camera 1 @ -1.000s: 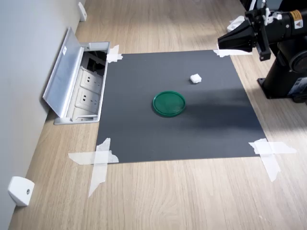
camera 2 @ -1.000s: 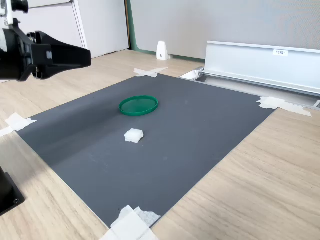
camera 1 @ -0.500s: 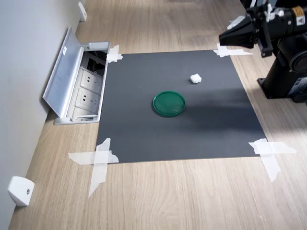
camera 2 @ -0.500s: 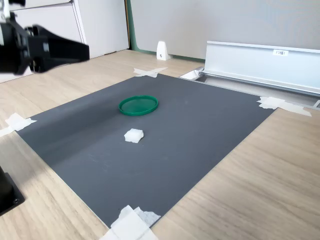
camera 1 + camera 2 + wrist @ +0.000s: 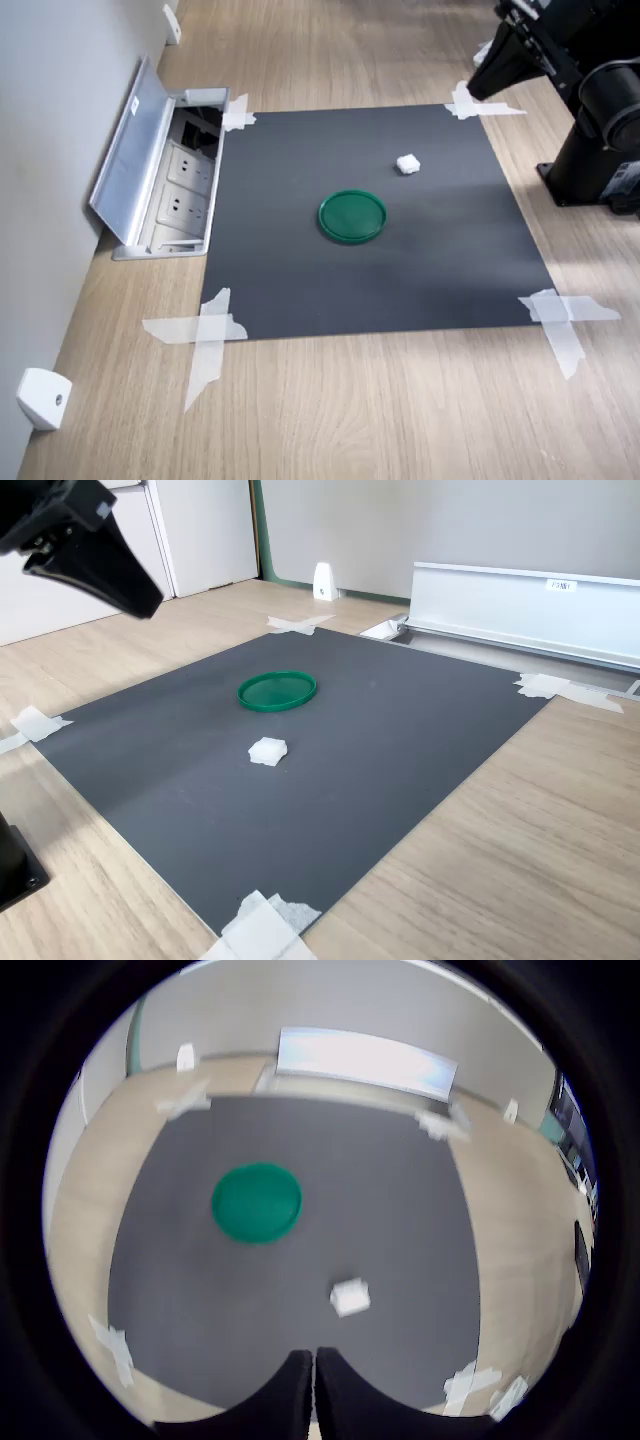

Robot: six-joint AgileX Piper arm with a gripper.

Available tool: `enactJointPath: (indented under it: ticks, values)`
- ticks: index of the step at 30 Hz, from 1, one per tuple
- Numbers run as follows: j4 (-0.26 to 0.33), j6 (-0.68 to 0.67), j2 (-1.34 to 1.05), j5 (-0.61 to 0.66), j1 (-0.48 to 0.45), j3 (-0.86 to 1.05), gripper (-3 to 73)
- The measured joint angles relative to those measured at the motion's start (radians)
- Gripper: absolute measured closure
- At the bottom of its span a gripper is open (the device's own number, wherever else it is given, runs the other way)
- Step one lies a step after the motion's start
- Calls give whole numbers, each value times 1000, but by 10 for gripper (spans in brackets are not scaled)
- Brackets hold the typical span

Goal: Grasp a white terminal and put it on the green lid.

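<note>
A small white terminal (image 5: 407, 163) (image 5: 267, 750) (image 5: 349, 1297) lies on the dark grey mat (image 5: 300, 270), a short way from the green lid (image 5: 352, 216) (image 5: 277, 690) (image 5: 256, 1202) at the mat's middle. My gripper (image 5: 479, 84) (image 5: 140, 601) (image 5: 313, 1360) hangs high in the air over the mat's corner at the first exterior view's upper right, tilted down toward the mat. Its fingers are pressed together in the wrist view, with nothing between them. It is well apart from both the terminal and the lid.
An open metal floor box (image 5: 165, 175) with sockets sits at the mat's edge on the first exterior view's left. White tape strips (image 5: 205, 335) hold the mat's corners. The arm's black base (image 5: 590, 165) stands at the first exterior view's right. A white wall bracket (image 5: 40, 398) is at its lower left.
My gripper has tilted from near level to pointing downward at the mat. The terminal and the lid have not moved.
</note>
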Motion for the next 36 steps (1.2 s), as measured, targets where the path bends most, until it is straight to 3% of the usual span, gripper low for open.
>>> enactJointPath:
  ticks: [7,15,20,30,36]
  values:
    - [0,-100,175,52,0,-63,703]
    - [13,-229,412,-49,0,-72,656]
    - [53,-244,489,-53,0,-73,507]
    - [63,-232,502,-26,0,-73,34]
    - [35,-228,559,-24,0,-76,-24]
